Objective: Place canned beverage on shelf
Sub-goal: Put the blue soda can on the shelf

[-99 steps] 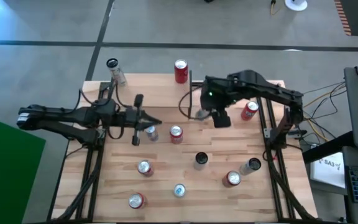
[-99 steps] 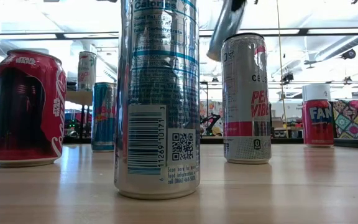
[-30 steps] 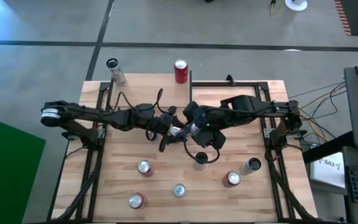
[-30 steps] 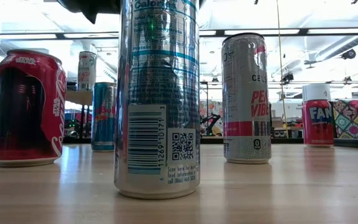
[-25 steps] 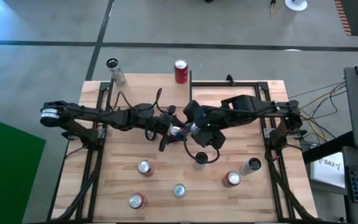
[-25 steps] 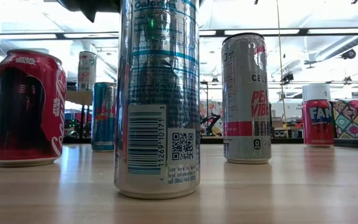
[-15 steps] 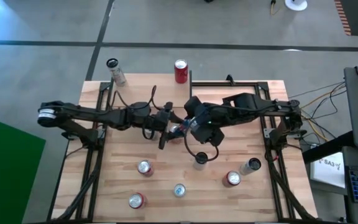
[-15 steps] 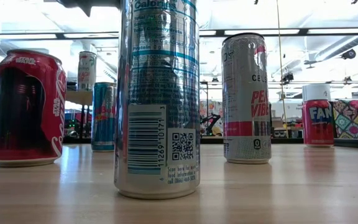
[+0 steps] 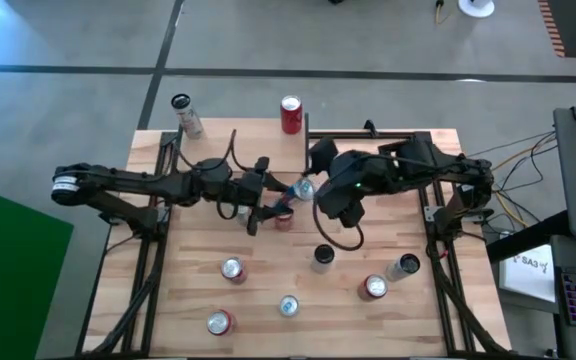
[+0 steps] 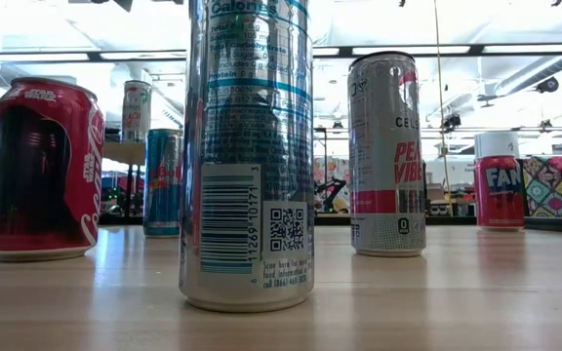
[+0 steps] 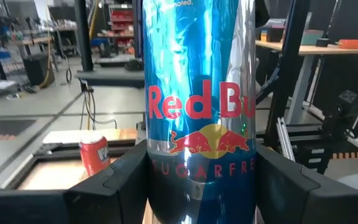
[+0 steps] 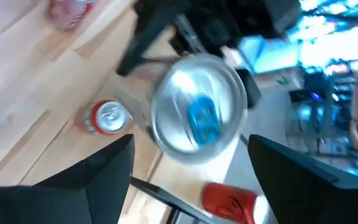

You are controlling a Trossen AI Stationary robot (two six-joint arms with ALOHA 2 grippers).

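The left gripper clamps a blue Red Bull can, lifted mid-table just near of the shelf. The right gripper hovers beside it, fingers spread, empty.

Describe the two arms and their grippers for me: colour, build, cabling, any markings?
Both arms are dark, jointed links. The left arm ends in a pale round cap at its outer joint; black cables loop over it. The right arm is bulkier, with a black cable loop. The left gripper has two broad black fingers.

Red Bull can's top and base beyond left wrist view's edges
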